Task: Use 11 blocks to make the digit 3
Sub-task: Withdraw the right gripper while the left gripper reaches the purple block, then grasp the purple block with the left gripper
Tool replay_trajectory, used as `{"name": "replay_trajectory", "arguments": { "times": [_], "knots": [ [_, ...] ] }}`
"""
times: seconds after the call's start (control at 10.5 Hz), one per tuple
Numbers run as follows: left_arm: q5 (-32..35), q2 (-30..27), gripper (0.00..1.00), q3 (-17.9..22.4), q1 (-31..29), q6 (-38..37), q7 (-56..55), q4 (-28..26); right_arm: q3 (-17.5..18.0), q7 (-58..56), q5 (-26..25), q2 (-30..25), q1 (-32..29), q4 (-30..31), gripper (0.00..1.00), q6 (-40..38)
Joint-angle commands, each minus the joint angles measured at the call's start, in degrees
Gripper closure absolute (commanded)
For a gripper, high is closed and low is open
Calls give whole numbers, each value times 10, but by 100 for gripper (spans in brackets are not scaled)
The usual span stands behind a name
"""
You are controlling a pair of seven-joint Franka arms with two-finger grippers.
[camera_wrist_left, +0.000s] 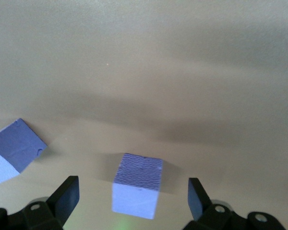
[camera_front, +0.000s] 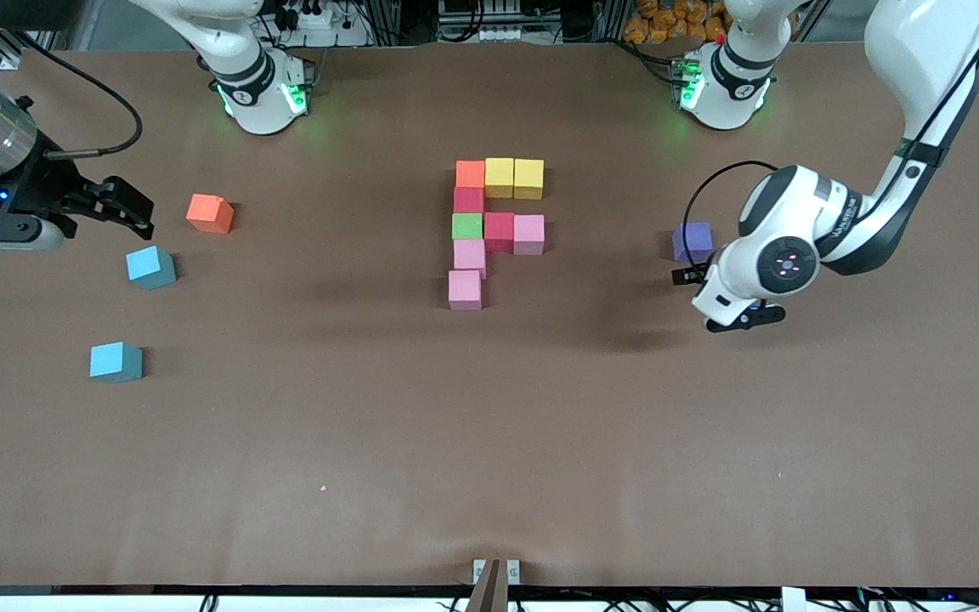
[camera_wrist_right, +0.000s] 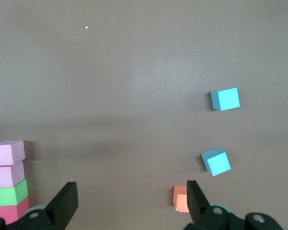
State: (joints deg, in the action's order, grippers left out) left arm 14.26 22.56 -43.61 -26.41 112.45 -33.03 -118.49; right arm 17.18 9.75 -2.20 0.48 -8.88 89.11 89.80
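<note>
Blue cube (camera_front: 116, 361) lies nearest the camera, bare table (camera_front: 489, 442) around it. Blocks (camera_front: 496, 223) sit mid-table in a partial figure. Left gripper (camera_front: 723, 299), wide, hovers over a purple cube (camera_wrist_left: 137, 184); right gripper (camera_front: 128, 208), wide, waits beside the orange cube (camera_front: 210, 213).

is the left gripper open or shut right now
Open: the left gripper has its two black fingers spread, a small matte purple cube between them.

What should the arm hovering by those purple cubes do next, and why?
Probably lower the open left gripper onto the purple cube lying between its fingers and close. The figure lacks its lowest bar, and this cube lies loose on the table.
</note>
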Motion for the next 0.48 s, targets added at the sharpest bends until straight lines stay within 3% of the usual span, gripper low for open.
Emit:
{"name": "replay_trajectory", "arguments": {
  "times": [0.0,0.19,0.38],
  "knots": [
    [-43,-45,0,20,8,62,48,-76,5,5,12,1,-8,-24,0,-16],
    [-44,-52,0,20,15,126,46,-133,-16,-1,13,4,-36,-25,0,-15],
    [-44,-59,0,20,25,137,37,-153,-23,-3,31,7,-57,-32,0,-16]
  ]
}}
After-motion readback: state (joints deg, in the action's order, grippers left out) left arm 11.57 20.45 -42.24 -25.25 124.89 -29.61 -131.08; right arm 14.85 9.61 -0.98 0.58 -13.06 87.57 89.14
